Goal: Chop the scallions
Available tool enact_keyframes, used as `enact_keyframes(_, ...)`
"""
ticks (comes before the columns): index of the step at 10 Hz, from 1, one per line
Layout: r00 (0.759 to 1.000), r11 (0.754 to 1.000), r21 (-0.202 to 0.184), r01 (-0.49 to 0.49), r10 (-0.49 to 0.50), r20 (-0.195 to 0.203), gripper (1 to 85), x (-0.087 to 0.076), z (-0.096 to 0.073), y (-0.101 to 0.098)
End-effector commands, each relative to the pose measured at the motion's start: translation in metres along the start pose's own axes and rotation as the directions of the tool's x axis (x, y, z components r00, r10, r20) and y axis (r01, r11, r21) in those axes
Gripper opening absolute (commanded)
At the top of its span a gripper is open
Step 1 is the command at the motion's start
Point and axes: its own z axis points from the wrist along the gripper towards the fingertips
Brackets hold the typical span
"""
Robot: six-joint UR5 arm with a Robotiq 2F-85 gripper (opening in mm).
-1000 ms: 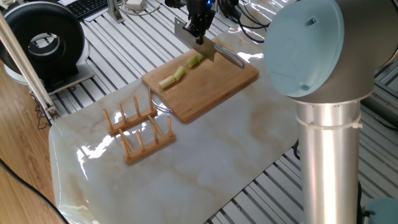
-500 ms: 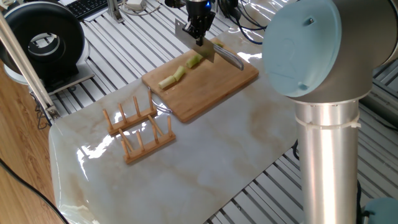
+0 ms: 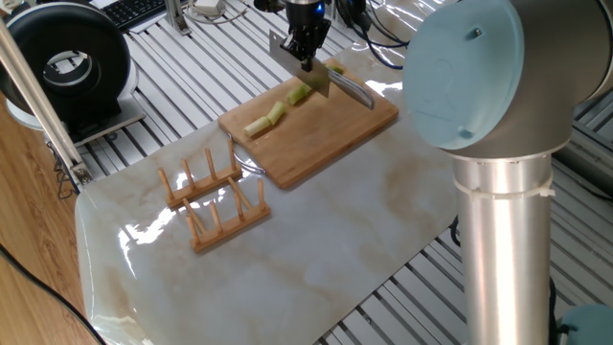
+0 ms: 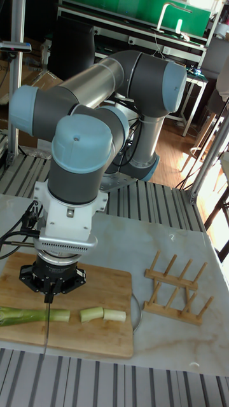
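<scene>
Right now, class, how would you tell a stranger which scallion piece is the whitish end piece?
Find the bamboo cutting board on the marble table. A line of scallions runs along it under the gripper, which holds a knife. The end piece lies farthest from the knife, nearest the wooden rack; it is short and pale, while the long stalk is green.

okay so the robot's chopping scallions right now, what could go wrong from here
1. The two cut pieces lie loose on the cutting board, so another chop could knock them off.
2. Nothing pins the long scallions; the stalk may roll or skid under the knife, giving uneven cuts.
3. The gripper holds the blade by a narrow grip, which might twist under downward force.
</scene>
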Motion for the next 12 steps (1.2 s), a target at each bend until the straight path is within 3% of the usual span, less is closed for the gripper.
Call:
enact_keyframes(1, 1.0, 1.0, -0.014, -0.01, 0.01, 0.005, 1.3, -0.003, 0.002, 0.003)
enact_keyframes(4, 1.0, 1.0, -0.022, -0.008, 0.008, 0.015, 1.3, -0.008, 0.014, 0.006)
enact_keyframes(10, 1.0, 1.0, -0.02, 0.004, -0.004, 0.02, 1.3, -0.01, 0.017, 0.005)
enact_keyframes(11, 0.999, 0.999, -0.031, 0.02, -0.02, 0.028, 1.3, -0.011, 0.025, 0.004)
enact_keyframes(12, 0.999, 0.999, -0.016, 0.033, -0.033, 0.021, 1.3, -0.008, 0.033, -0.002)
